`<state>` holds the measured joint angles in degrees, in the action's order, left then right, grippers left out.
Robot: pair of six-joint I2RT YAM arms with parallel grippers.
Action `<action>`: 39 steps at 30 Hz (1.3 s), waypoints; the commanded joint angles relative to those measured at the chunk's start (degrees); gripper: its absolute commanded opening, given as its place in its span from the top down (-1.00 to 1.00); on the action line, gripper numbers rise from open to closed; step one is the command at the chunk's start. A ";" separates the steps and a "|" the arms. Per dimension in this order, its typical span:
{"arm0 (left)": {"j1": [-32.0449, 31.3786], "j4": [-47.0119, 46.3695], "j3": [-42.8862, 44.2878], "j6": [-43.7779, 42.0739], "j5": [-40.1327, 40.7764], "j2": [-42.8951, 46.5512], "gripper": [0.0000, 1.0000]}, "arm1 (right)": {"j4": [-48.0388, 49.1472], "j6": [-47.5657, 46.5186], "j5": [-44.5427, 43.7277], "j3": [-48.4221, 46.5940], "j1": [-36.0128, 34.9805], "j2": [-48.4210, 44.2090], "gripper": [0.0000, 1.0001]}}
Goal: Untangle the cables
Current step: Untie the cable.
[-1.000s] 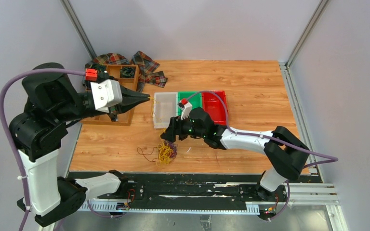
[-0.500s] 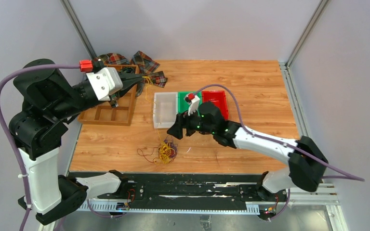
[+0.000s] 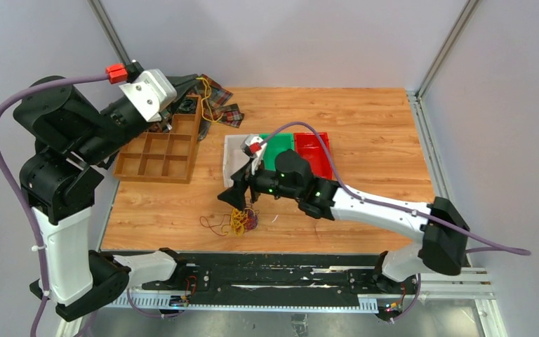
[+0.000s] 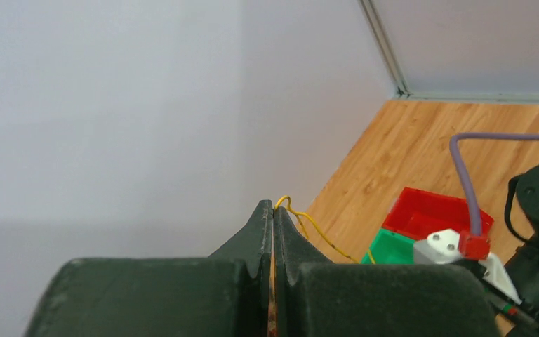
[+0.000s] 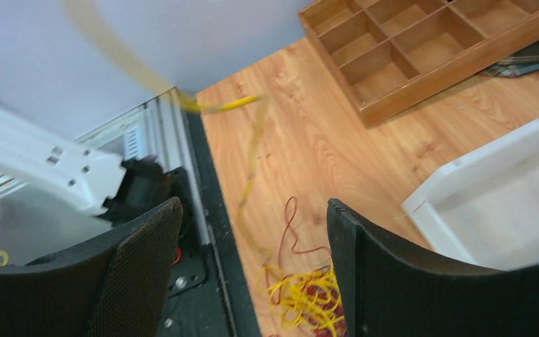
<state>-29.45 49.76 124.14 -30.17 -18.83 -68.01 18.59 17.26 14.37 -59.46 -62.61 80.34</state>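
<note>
My left gripper (image 4: 273, 219) is pinched fully closed on a single yellow wire (image 4: 309, 226). The strand comes out at its tips and trails down and away below it. From above, that gripper sits high and far back, beyond the far corner of the wooden divider tray (image 3: 156, 156), with a few loose yellow loops hanging just under its tips.

My right gripper (image 5: 253, 277) has its jaws spread wide and holds nothing. The clump of cables (image 5: 302, 298) lies on the table directly below, between its fingers. It is a tight yellow knot, with one dark red-brown loop straying out ahead of the fingers. A blurred yellow strand crosses in front of the fingers and runs down toward the clump. I judge from this that the raised wire is not yet free of the knot, though I can't trace the join.

Progress, as I read it, is early. One wire is partly drawn out, dark cables already lie coiled apart in the wooden tray, and the other darker wires look bundled in with the yellow. Much is left to do: pin the clump with the open gripper, pull this strand clear, then work through the rest one by one.
</note>
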 commanded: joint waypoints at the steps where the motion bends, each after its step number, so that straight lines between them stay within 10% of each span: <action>1: -0.52 -4.73 3.82 0.04 2.41 -0.33 0.99 | -0.64 -1.38 -4.05 -6.69 0.01 6.62 -0.49; 22: -0.52 -48.35 3.52 -14.14 17.59 1.95 0.99 | 7.09 20.37 -2.33 -3.92 1.06 27.34 0.00; 27: -0.54 -46.51 7.47 -15.91 17.38 0.58 0.99 | 5.63 21.10 -4.95 -1.10 1.16 25.10 -0.09; 39: -0.52 -31.69 -15.28 -6.64 6.97 11.98 0.99 | -6.00 12.20 -8.06 -3.64 4.36 7.35 -0.48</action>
<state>-29.47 11.66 114.21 -41.85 -7.25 -58.33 16.47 33.43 8.38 -60.51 -59.44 91.94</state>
